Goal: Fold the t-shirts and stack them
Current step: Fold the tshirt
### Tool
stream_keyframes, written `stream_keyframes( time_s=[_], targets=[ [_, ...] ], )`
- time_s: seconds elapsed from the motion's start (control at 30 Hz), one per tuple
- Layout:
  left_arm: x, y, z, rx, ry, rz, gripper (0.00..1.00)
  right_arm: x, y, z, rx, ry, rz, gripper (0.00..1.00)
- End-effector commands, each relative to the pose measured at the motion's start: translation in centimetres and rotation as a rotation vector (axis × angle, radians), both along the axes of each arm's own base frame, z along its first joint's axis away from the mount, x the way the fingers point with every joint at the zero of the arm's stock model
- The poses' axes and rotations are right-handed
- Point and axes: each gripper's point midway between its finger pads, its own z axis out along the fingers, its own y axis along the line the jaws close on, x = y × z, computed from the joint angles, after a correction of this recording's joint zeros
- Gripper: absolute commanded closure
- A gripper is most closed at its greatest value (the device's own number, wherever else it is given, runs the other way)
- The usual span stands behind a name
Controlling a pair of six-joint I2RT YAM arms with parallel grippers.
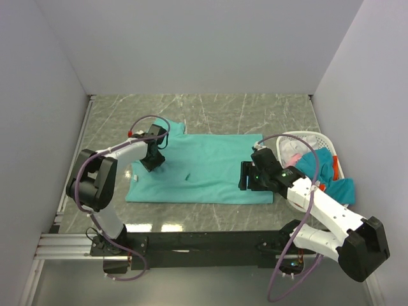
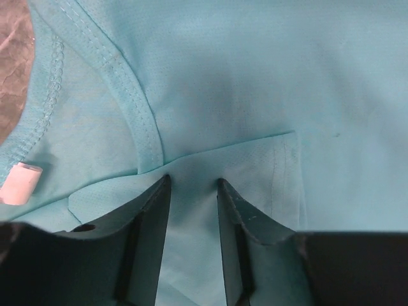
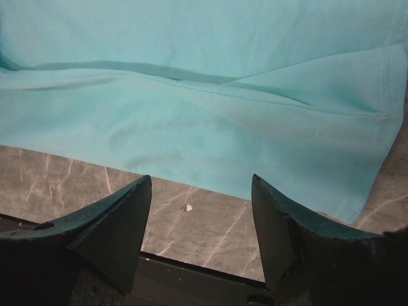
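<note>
The teal-green t-shirt [image 1: 204, 169] lies partly folded on the marbled worktop [image 1: 268, 108], between the arms. It looks light, thin and limp, likely to sag and crease, so it is best taken at the stitched edges, by the collar [image 2: 137, 115] and hem. The left pincer [image 2: 193, 182] stands half-narrowed over cloth beside the collar; whether it grips, I cannot tell. The right pincer [image 3: 201, 182] is spread and empty at the hem.
</note>
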Motion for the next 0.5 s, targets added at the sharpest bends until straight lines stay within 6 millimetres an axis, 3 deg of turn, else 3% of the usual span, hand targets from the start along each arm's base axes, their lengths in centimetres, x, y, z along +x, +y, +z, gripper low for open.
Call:
stream_keyframes(
  time_s=[0.0, 0.1, 0.13, 0.23, 0.47],
  targets=[
    [0.6, 0.3, 1.1, 0.018, -0.026, 0.017, 0.59, 0.0, 0.0, -0.2, 0.003, -0.013, -0.008, 0.29],
    [0.6, 0.5, 1.8, 0.019, -0.046, 0.029, 0.73, 0.1, -0.2, -0.3, -0.003, -0.013, -0.013, 0.29],
    [0.6, 0.6, 1.9, 0.023, -0.052, 0.030, 0.86, 0.1, -0.1, -0.3, -0.003, -0.013, -0.014, 0.29],
    [0.6, 0.9, 2.4, 0.030, -0.069, 0.036, 0.99, 0.1, -0.1, -0.5, -0.003, -0.008, -0.015, 0.29],
    [0.7, 1.5, 2.6, 0.056, -0.079, 0.049, 0.99, 0.3, -0.1, -0.5, -0.004, -0.014, -0.019, 0.29]
  ],
)
